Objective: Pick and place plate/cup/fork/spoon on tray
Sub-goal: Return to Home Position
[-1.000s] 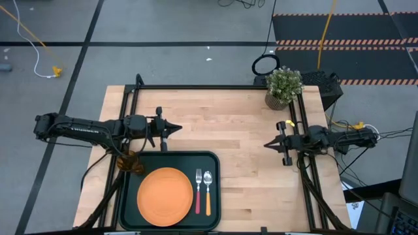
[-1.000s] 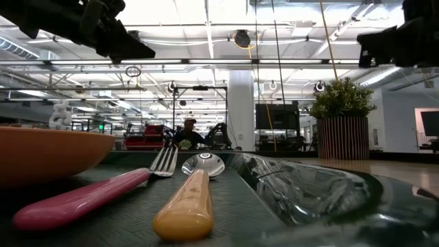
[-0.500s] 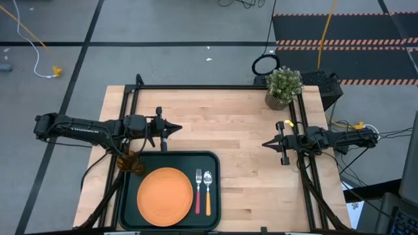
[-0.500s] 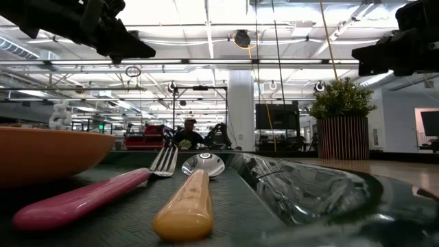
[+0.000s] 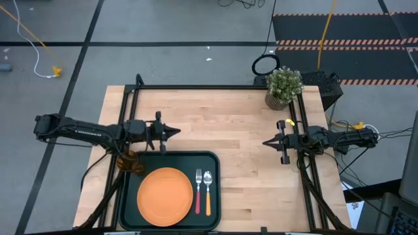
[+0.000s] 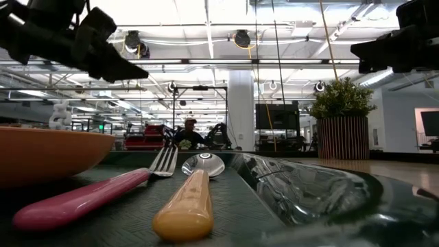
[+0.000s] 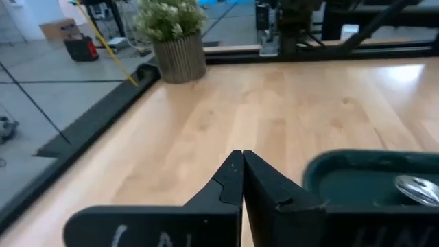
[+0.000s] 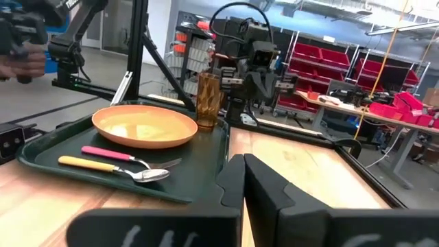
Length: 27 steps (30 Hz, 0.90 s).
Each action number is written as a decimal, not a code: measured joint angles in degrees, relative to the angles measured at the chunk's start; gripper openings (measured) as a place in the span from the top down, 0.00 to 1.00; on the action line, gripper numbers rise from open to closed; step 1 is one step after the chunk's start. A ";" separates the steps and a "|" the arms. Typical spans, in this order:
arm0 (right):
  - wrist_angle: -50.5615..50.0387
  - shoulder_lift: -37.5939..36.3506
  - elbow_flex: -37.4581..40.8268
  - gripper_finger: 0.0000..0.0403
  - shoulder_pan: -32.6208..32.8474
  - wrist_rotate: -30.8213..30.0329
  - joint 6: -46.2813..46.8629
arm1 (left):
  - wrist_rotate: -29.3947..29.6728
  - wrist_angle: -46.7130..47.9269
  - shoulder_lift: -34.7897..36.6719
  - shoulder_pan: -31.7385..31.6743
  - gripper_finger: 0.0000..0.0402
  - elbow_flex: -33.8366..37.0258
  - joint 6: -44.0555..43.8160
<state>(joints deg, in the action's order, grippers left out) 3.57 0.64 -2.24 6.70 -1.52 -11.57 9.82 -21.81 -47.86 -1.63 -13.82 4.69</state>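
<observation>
High view | left hand [image 5: 176, 131] together | right hand [image 5: 266, 142] together | no legible writing

a potted green plant [image 5: 284, 86] is standing at a far corner of the wooden table [image 5: 241, 124], a black ring-shaped object [image 5: 265, 64] is lying on the floor just beyond it.

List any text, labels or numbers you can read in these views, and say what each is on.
Pale lettering on the left arm in the high view: too small to read.
Pale marks on the gripper bodies at the bottom of both wrist views: blurred, unreadable.
Nothing legible on the tray, plate, cup, fork or spoon.
</observation>
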 joint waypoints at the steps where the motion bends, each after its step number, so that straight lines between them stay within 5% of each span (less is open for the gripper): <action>1: -0.04 0.00 0.00 1.00 0.00 0.00 0.00 | -0.61 -0.96 0.00 0.00 0.99 0.99 -0.48; 16: 0.44 0.01 0.00 1.00 0.00 0.04 0.00 | -1.69 -9.01 -0.06 5.87 0.99 13.29 -11.14; 27: 0.92 0.00 0.00 1.00 0.00 0.07 -0.02 | -1.36 -11.70 4.73 8.63 0.99 13.27 -4.15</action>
<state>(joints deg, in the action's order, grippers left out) 4.49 0.64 -2.24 6.70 -1.45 -11.60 8.46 -33.51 -43.12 7.01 -0.56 0.55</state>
